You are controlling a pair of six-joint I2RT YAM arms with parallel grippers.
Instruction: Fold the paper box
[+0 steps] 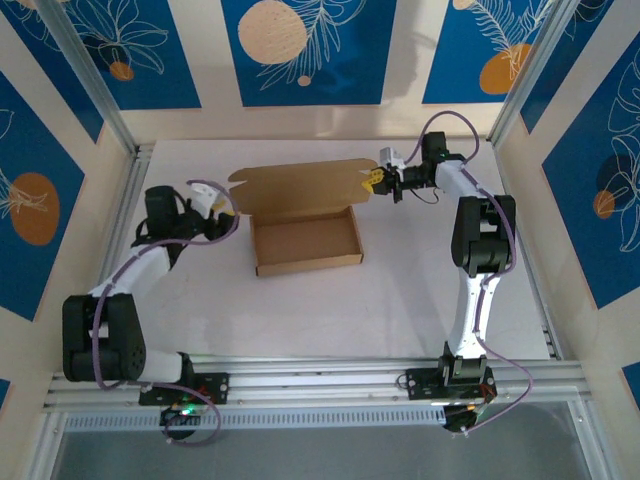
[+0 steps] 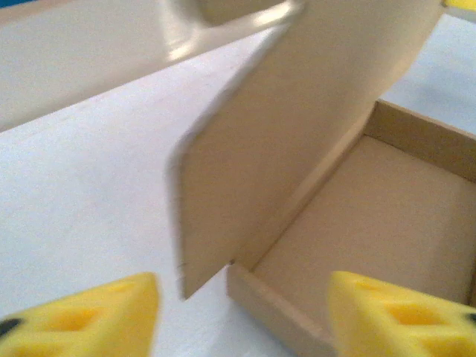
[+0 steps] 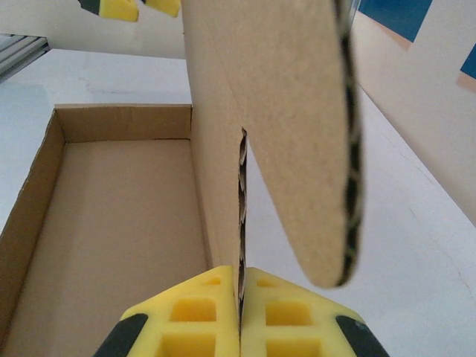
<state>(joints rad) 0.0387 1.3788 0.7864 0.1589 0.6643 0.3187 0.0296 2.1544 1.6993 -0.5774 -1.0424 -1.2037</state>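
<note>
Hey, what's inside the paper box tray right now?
Nothing lies in the paper box; its bare brown floor is visible. Its lid stands raised at the back, pinched by the right pincer, and covers the table strip just behind it.

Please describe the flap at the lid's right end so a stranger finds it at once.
On the white table lies an open brown paper box, its lid raised along the far side. The flap is the rounded ear at the lid's right end, where the right gripper pinches the cardboard; the left ear is free.
</note>
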